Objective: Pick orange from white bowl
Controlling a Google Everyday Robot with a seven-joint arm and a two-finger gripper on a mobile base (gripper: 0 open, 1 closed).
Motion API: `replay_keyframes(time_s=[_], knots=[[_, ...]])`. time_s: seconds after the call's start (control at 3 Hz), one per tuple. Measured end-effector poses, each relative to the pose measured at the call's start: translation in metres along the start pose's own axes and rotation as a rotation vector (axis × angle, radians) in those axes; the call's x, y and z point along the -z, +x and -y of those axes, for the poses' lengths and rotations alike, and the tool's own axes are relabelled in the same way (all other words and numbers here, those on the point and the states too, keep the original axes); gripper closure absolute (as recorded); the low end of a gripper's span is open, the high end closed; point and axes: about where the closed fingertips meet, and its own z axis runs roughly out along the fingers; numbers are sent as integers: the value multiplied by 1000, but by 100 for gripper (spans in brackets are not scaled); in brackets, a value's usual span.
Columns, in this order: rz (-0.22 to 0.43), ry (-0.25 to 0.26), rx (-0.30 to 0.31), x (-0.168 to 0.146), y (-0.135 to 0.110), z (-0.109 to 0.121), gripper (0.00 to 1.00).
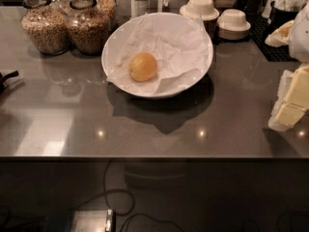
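Gripper in at the far right edge of the view, only partly in frame; the rest of the arm is out of sight past that edge; what shows is pale, cream and white blocky parts stacked at a slant, lower end down and to the left, upper end cut off by the frame; it hangs over the right end of the surface, a dark shadow just under its lower tip; well above the surface, not touching; higher up in the top right corner a pale rounded shape leans in; whether that belongs to the arm, cannot tell.
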Motion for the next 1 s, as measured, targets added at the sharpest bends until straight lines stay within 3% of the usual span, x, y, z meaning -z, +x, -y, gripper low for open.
replay_keyframes(time_s=[0.33, 0.67, 1.0], knots=[[136, -55, 119, -5, -42, 3, 0], [296, -123, 277, -4, -110, 2, 0], [418, -167, 365, -4, -168, 6, 0]])
